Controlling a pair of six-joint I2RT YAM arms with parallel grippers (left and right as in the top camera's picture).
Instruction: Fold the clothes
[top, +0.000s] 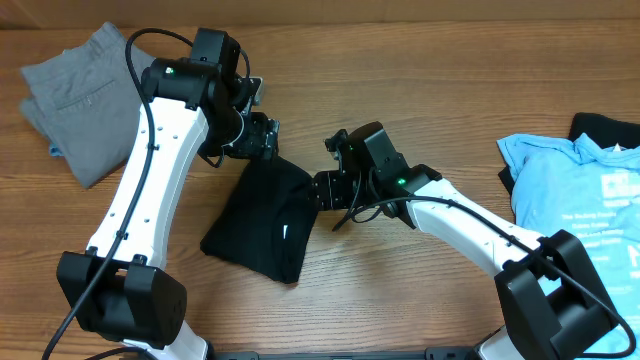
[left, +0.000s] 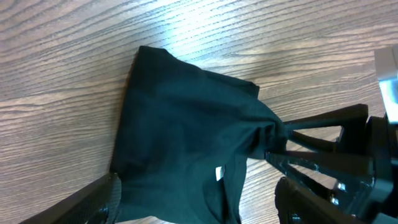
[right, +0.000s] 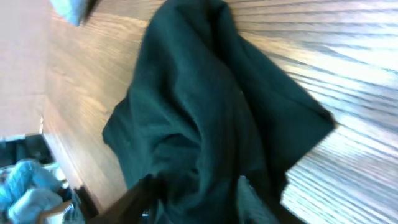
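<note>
The left arm (top: 150, 190) and right arm (top: 470, 225) are smooth white shells joined by bulky black round joints (top: 120, 290). Behind each set of jaws sits a black wrist block (top: 375, 150) with a small green light (top: 400, 182), and thin black cables (top: 148, 120) loop back from there. The fingers (left: 99, 202) are matte black.

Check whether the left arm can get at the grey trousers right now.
Probably yes: the grey trousers lie uncovered on its side, the left pincer is open, and nothing stands between them.
</note>
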